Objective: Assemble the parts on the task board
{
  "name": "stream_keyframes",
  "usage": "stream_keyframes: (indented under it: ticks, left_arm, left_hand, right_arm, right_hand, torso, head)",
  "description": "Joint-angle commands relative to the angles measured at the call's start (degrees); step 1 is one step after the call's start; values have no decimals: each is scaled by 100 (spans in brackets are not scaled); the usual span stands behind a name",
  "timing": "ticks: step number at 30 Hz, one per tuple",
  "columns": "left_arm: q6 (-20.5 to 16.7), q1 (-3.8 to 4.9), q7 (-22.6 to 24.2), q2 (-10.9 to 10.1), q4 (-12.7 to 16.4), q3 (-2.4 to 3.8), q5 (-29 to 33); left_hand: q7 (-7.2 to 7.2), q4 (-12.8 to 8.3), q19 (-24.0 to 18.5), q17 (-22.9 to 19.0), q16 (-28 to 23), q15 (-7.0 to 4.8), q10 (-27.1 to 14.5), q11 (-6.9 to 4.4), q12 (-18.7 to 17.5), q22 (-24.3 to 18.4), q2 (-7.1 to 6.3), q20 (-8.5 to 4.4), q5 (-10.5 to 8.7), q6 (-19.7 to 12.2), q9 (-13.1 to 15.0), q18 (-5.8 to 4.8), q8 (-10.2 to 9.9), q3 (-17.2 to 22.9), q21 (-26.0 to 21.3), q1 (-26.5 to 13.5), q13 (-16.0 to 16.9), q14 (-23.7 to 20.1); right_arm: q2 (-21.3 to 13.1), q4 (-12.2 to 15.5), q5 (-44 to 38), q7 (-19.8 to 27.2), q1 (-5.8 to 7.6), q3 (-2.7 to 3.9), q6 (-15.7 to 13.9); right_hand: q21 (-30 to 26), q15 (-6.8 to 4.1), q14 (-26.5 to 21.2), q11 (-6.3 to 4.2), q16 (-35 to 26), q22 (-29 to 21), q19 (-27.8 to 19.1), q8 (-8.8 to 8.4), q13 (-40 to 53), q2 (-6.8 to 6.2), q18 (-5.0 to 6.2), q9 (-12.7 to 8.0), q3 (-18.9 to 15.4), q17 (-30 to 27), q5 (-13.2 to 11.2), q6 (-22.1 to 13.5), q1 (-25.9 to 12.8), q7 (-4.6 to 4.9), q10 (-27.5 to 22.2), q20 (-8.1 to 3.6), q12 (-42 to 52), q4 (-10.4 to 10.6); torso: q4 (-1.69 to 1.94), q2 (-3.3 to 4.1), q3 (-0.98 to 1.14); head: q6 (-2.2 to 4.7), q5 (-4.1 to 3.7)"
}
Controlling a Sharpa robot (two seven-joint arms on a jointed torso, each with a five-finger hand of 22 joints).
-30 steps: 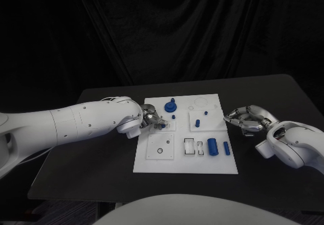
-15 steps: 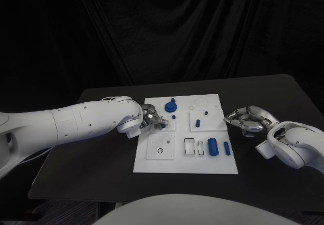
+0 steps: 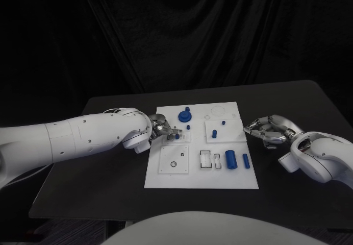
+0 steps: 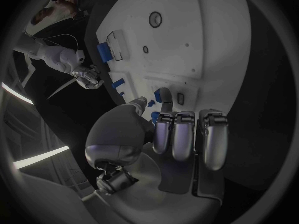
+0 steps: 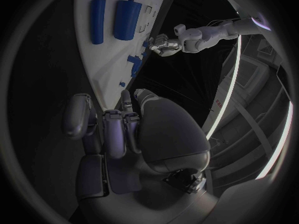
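Task board (image 3: 202, 176) lies mid-desk with blue parts (image 3: 231, 158) on it; left hand (image 3: 163, 130) is at its left edge, grip unclear, while right hand (image 3: 266, 129) stays curled, empty, alongside.

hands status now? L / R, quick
Left hand: fingertips over the task board at a small blue part; a real grip cannot be told.
Right hand: fingers curled in, holding nothing, just off the board's right edge.

Blue parts (image 3: 231, 158) lie on the white task board (image 3: 202, 181), black table (image 3: 103, 194).
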Motion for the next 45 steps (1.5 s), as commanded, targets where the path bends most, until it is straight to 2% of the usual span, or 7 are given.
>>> stream_keyframes:
  ticks: [1, 12, 18, 21, 28, 34, 45]
  left_arm:
    - [-807, 139, 406, -129, 190, 12, -533]
    - [-449, 880, 431, -395, 296, 20, -768]
    - [656, 1039, 86, -209, -86, 9, -952]
    - [1388, 1066, -234, 19, -492, 6, -1091]
    - [2051, 1015, -542, 502, -1306, 5, -1178]
    - [2249, 894, -657, 790, -1781, 5, -1196]
    - [2263, 802, -586, 885, -1961, 5, -1201]
  left_hand:
    - [-69, -41, 601, 1509, 15, -84, 605, -79, 19, 1509, -18, -72, 184, 1, 239, -35, 215, -61, -20, 180, 1506, 604]
    - [-112, 43, 601, 1509, 15, -117, 605, -118, 19, 1509, 18, -109, 167, -27, 485, -35, 440, -263, -20, 139, 1506, 604]
    - [-82, -105, 601, 1509, 15, -103, 605, -96, 19, 1509, 101, -98, 407, -235, 396, -35, 288, -170, -20, 616, 1506, 604]
    - [-27, -88, 601, 1509, 15, -62, 605, -50, 19, 1509, 119, -64, 356, -280, 209, -35, 53, -153, -20, 741, 1506, 604]
    - [38, -80, 601, 1509, 15, -8, 605, 7, 19, 1509, 100, -11, 258, -222, -136, -35, -322, -178, -20, 833, 1506, 604]
    - [84, -9, 601, 1509, 15, 29, 605, 48, 19, 1509, 90, 26, 40, -149, -349, -35, -546, -291, -20, 759, 1506, 604]
    - [87, 36, 601, 1509, 15, 39, 605, 57, 19, 1509, 114, 39, -6, -75, -414, -35, -607, -363, -20, 683, 1506, 604]
  right_arm:
    - [-16, 26, -23, 110, -15, 4, -83]
    - [-33, 50, -22, 357, -13, 4, -269]
    - [15, 34, -22, 366, -12, 4, -259]
    - [48, 15, -22, 374, -13, 4, -238]
    - [69, -5, -22, 410, -14, 4, -227]
    - [69, -2, -23, 434, -14, 4, -224]
    - [64, -2, -23, 424, -14, 4, -209]
  right_hand:
    - [17, 33, 333, 42, -16, 805, -18, 35, 976, -34, 59, -8, 2, 888, 22, -10, -24, 6, -1, 23, -18, 35]
    - [173, 28, 369, 34, 40, 860, 71, 58, 1033, -70, 22, -10, -21, 961, 46, 12, -61, -5, 70, 22, 15, 30]
    - [173, 26, 371, 32, 42, 860, 72, 60, 1037, -75, 22, -12, -23, 964, 51, 13, -66, -6, 75, 22, 17, 30]
    - [167, 23, 369, 27, 38, 860, 73, 62, 1034, -72, 24, -16, -14, 957, 71, 8, -56, -12, 74, 19, 17, 21]
    - [169, 20, 372, 22, 42, 862, 77, 64, 1035, -68, 23, -20, -1, 962, 95, 3, -41, -15, 76, 17, 18, 14]
    - [171, 18, 374, 21, 44, 863, 79, 65, 1035, -67, 23, -22, 5, 964, 108, 1, -34, -16, 77, 16, 18, 11]
    - [163, 16, 372, 21, 41, 861, 77, 66, 1036, -66, 25, -24, 11, 959, 123, -2, -28, -15, 78, 14, 19, 11]
  torso:
    - [-2, -1, -2]
    - [-24, 8, -5]
    - [-28, 17, 16]
    - [-19, 30, 17]
    - [-30, 28, 34]
    - [-27, 41, 6]
    - [-64, 105, -31]
  head:
    - [-1, -32]
    - [-1, -28]
    - [-1, 17]
    - [-1, 23]
    - [-1, 37]
    - [-1, 14]
    - [-1, 103]
